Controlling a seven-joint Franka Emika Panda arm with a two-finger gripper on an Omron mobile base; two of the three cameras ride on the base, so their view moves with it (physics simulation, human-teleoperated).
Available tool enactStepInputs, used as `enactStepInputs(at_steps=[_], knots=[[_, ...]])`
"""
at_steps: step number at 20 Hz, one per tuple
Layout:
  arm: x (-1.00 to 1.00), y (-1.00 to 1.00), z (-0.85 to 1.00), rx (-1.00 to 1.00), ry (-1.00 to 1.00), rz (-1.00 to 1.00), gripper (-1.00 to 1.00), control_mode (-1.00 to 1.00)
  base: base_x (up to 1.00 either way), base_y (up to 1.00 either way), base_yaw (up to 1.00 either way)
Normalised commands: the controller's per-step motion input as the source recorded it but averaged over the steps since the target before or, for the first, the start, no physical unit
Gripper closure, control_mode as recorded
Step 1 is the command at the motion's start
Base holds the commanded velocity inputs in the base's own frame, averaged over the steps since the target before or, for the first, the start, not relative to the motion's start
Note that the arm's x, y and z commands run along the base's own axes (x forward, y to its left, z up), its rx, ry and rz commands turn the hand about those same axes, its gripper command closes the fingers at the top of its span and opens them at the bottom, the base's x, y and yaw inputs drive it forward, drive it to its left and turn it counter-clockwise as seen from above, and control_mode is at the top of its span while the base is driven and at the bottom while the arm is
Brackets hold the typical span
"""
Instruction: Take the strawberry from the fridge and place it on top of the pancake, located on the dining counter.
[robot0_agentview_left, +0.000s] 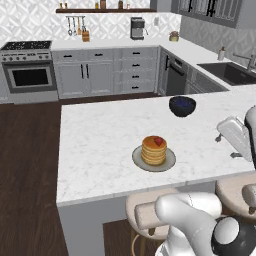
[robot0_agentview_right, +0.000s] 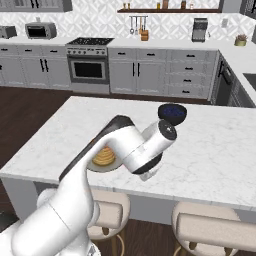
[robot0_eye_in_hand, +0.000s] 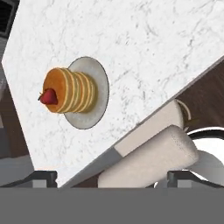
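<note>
The strawberry, small and bright red, rests on top of the pancake, a golden stack on a round grey plate near the front of the white marble dining counter. In the hand view the strawberry sits against the stack's top face, with the plate behind it. My gripper is open and holds nothing; its two dark tips stand far apart. It hovers to the right of the plate, apart from it. My arm covers most of the pancake in the right base view. The fridge is out of view.
A dark blue bowl stands on the counter behind the plate. Round tan stools line the counter's near edge below my arm. Along the far wall run a stove and grey cabinets, with a sink at right.
</note>
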Motion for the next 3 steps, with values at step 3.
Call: enactStepInputs(at_steps=[3], knots=[[0.0, -0.24, -0.1, 0.18, -0.03, 0.03, -1.0, -1.0, 0.0, 0.0, 0.0]])
